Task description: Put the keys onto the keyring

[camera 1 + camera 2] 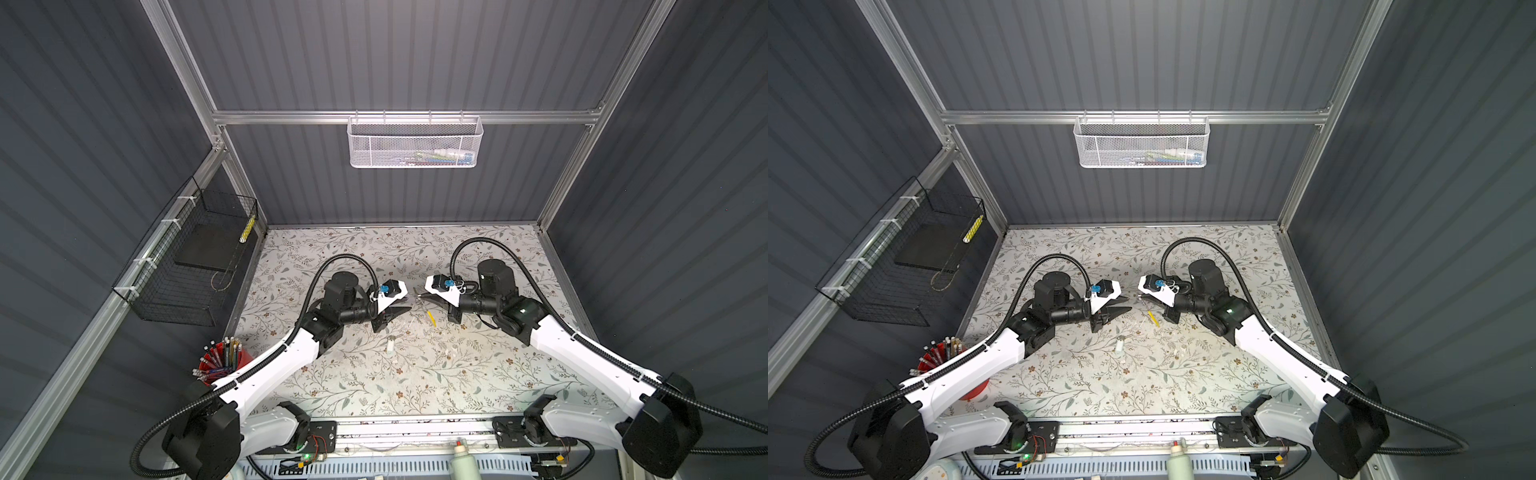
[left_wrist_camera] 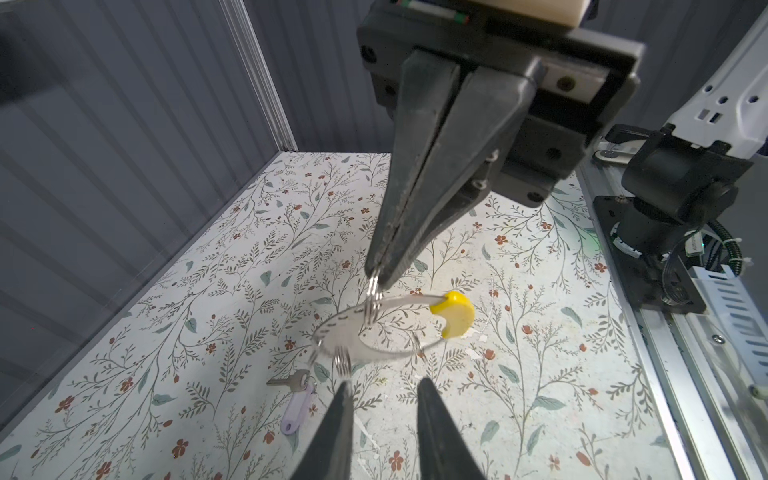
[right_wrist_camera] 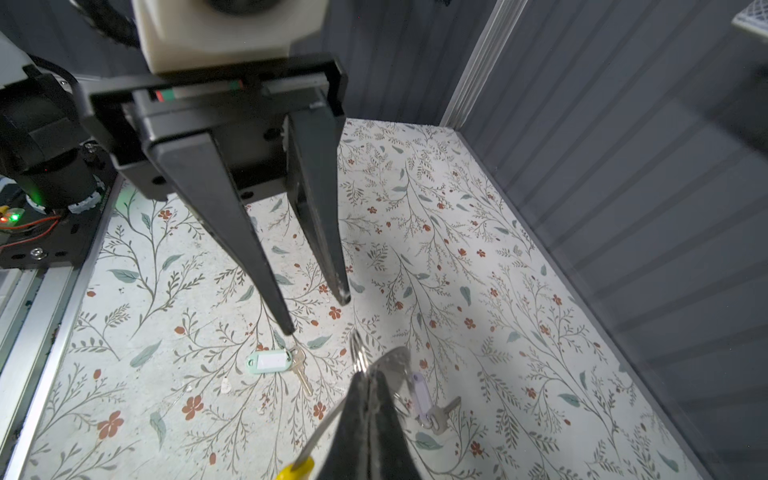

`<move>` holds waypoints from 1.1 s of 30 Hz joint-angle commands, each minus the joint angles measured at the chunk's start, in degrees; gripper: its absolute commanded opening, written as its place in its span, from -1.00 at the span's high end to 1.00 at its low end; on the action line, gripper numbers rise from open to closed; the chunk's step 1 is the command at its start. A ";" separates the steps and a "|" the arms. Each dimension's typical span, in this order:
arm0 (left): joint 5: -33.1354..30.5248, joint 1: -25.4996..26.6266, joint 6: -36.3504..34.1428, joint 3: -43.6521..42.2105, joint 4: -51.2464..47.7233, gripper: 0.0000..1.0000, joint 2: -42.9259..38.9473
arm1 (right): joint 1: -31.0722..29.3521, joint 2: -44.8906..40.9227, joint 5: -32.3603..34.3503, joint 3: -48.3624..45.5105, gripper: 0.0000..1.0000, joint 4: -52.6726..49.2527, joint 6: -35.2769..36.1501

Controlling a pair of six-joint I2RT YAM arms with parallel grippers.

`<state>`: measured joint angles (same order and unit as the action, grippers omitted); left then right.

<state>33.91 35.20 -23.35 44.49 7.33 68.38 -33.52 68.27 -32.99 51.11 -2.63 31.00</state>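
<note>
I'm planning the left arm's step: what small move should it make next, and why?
Probably close the left pincer on the near edge of the keyring. The right pincer is shut at its far side, the left jaws stand open just short of it, and the keys lie unthreaded on the table.

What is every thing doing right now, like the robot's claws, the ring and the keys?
left gripper: open, empty.
right gripper: shut, pinching the keyring.
keyring: held up above the table, small rings threaded on it.
key with lilac tag: lying on the table, off the keyring.
key with green tag: lying on the table, off the keyring.
</note>
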 commanded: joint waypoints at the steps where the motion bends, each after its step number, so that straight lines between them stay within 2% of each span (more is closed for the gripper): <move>1: 0.36 0.44 -0.90 3.22 -1.17 0.48 -0.71 | 0.20 -0.76 -2.88 -0.79 1.00 2.88 -2.24; 19: 1.00 2.06 -1.88 7.25 -4.37 0.51 1.35 | 0.10 -1.59 -3.90 -0.58 1.00 1.64 -2.18; 33: 1.09 3.47 -3.43 8.86 -7.49 0.72 2.72 | 0.05 -1.53 -4.08 0.83 1.00 -0.53 -1.25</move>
<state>34.15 38.33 -25.45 51.62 1.87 70.57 -33.52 67.64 -36.05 50.28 -2.35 29.02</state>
